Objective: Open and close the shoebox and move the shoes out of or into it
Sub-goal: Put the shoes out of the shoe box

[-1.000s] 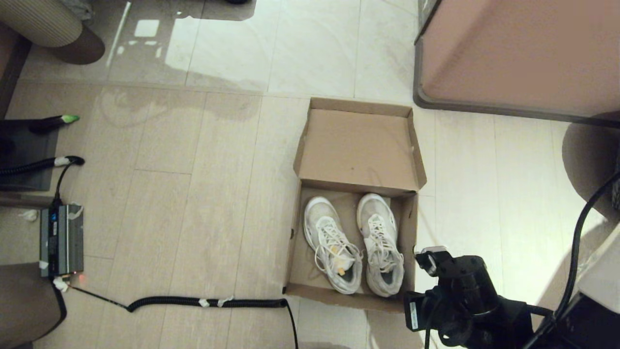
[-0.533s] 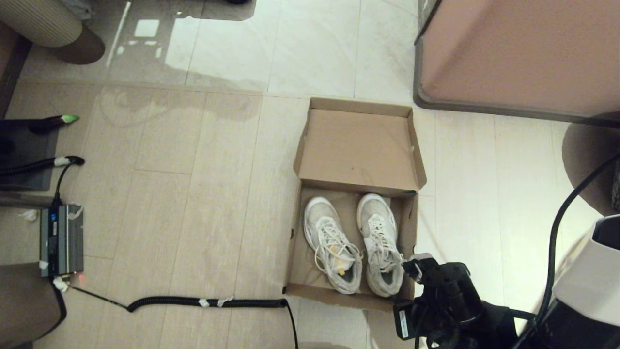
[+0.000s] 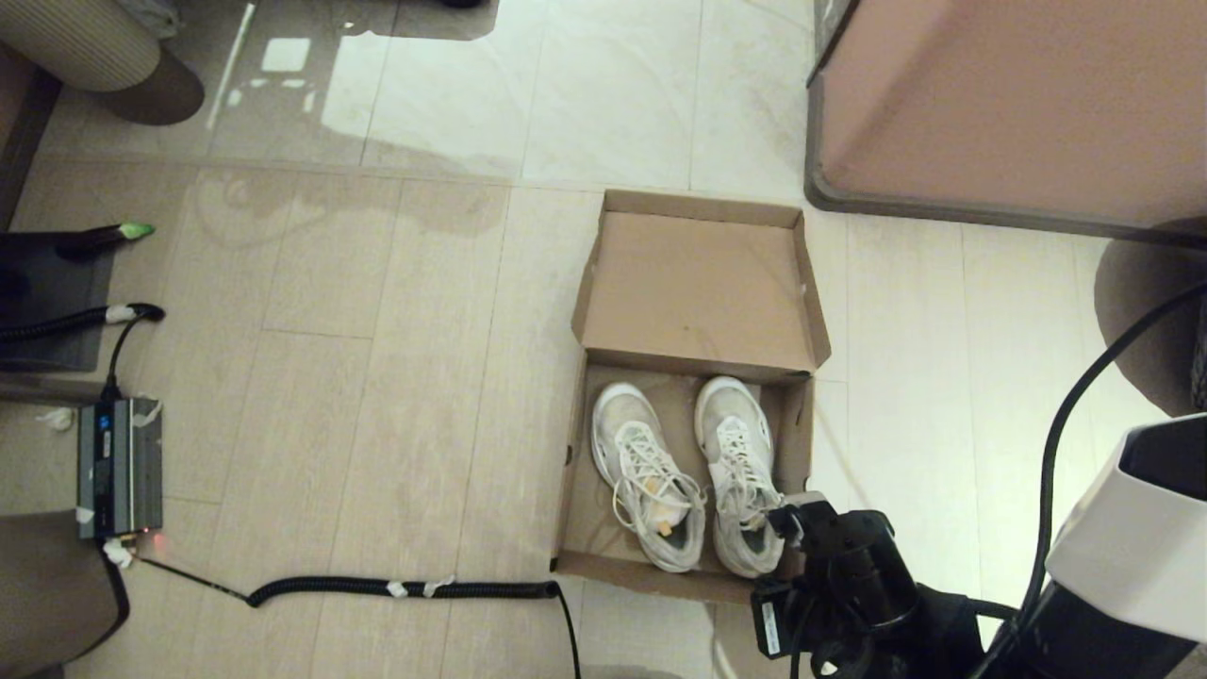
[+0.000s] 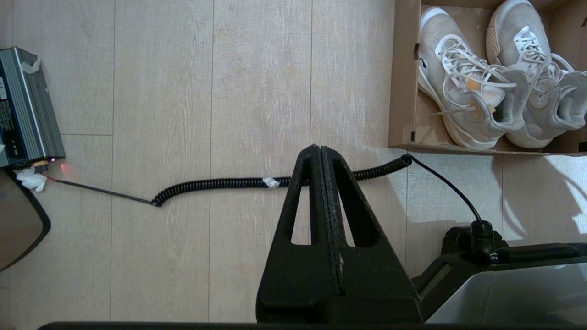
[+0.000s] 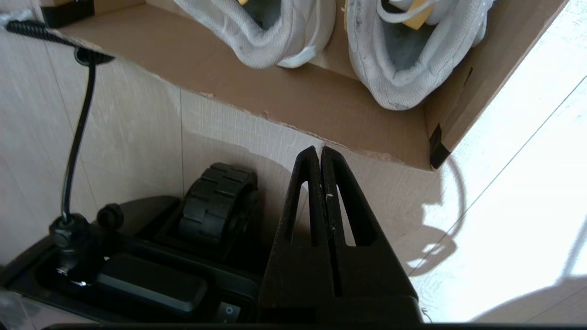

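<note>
The brown cardboard shoebox [image 3: 569,490] lies open on the floor, its hinged lid [image 3: 702,283] flipped back flat. Both white sneakers sit inside, side by side with toes toward the lid: the left shoe [image 3: 646,476] and the right shoe [image 3: 745,471]. My right arm's wrist [image 3: 834,566] hangs over the box's near right corner. In the right wrist view the right gripper [image 5: 319,149] is shut and empty, just outside the box's front wall [image 5: 275,98], below the heel of the right shoe [image 5: 403,68]. My left gripper [image 4: 320,147] is shut over the floor, left of the box [image 4: 403,91].
A large pinkish-tan block with a grey rim [image 3: 1009,104] stands at the far right. A coiled black cable [image 3: 396,589] runs along the floor to the box's near left corner. A grey electronics unit [image 3: 118,467] sits at the left. The robot's base wheel [image 5: 215,206] is close by.
My right arm has moved left and slightly nearer, from beside the box's right wall to over its near right corner. The box and shoes have not moved.
</note>
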